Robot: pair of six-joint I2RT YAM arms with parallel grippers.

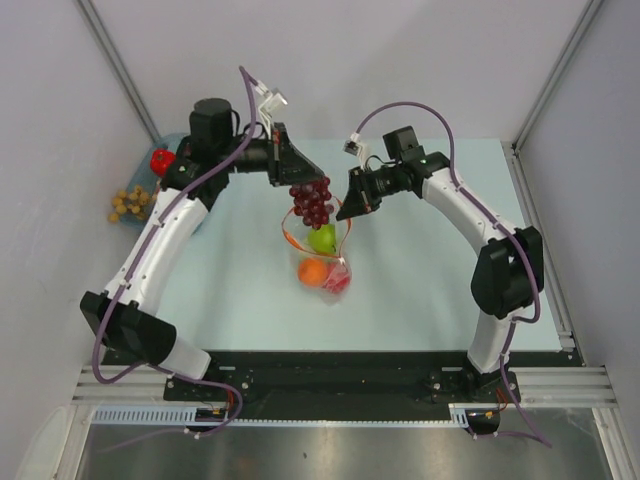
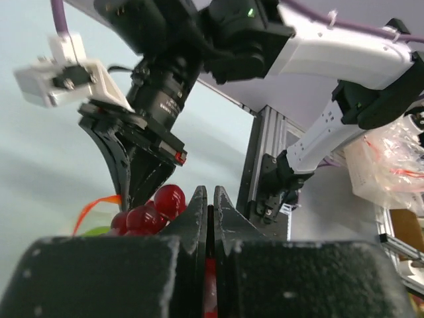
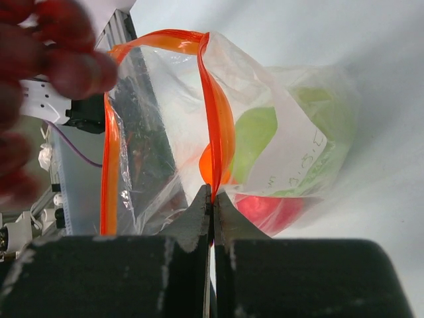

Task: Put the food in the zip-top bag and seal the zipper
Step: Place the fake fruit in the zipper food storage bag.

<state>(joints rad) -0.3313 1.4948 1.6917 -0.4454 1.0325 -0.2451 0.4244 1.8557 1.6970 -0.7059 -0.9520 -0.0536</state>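
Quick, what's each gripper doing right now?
Left gripper: closed, holding the grape bunch.
Right gripper: closed, pinching the zipper of the zip-top bag.

The zip-top bag (image 1: pixel 322 258) sat mid-tabletop (image 1: pixel 430 290), its zipper (image 3: pixel 215 126) uppermost and pinched by the right hand (image 1: pixel 347 210) on its right. The grape bunch (image 1: pixel 312 202) hung from the left hand (image 1: pixel 302 182) just above the bag's mouth. Inside lay an apple (image 1: pixel 322 238) farthest back, with an orange (image 1: pixel 313 271) and a second apple (image 1: pixel 339 280) nearer. At the far-left corner, a tray (image 1: pixel 176 141) carried a third apple (image 1: pixel 162 160).
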